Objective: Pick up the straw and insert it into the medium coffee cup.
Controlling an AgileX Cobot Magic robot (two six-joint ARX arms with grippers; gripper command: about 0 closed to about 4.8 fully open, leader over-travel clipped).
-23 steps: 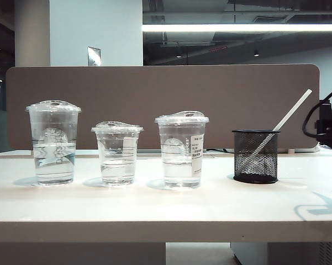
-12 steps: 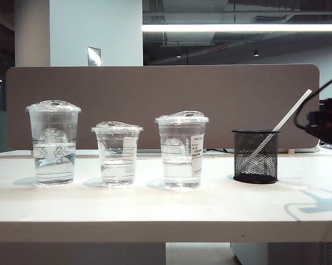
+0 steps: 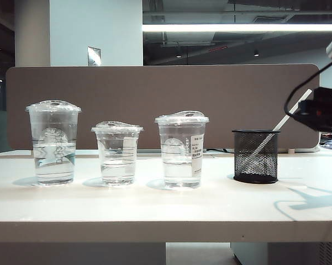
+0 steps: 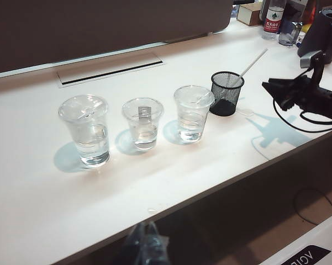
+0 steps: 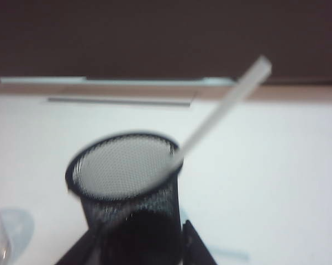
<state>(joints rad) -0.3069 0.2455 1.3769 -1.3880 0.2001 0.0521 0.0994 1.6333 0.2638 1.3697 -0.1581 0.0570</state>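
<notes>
The white straw (image 3: 279,125) (image 4: 253,62) (image 5: 226,107) leans out of a black mesh holder (image 3: 256,157) (image 4: 226,93) (image 5: 127,193) on the right of the table. The medium coffee cup (image 3: 182,149) (image 4: 192,113), clear and lidded with a white sticker, stands just left of the holder. My right gripper (image 3: 298,114) (image 4: 272,91) (image 5: 139,232) hovers open, right of the holder near the straw's upper end, with nothing between its fingers. My left gripper (image 4: 146,240) hangs shut in front of and above the table's near edge, out of the exterior view.
A tall clear cup (image 3: 53,142) (image 4: 87,130) and a short clear cup (image 3: 117,153) (image 4: 143,124) stand left of the medium one, all holding some water. A brown partition (image 3: 154,99) backs the table. Bottles (image 4: 273,19) stand at the far right corner.
My right arm has moved left and a little upward into the exterior view, closer to the straw's top. Cups, holder and straw have not moved.
</notes>
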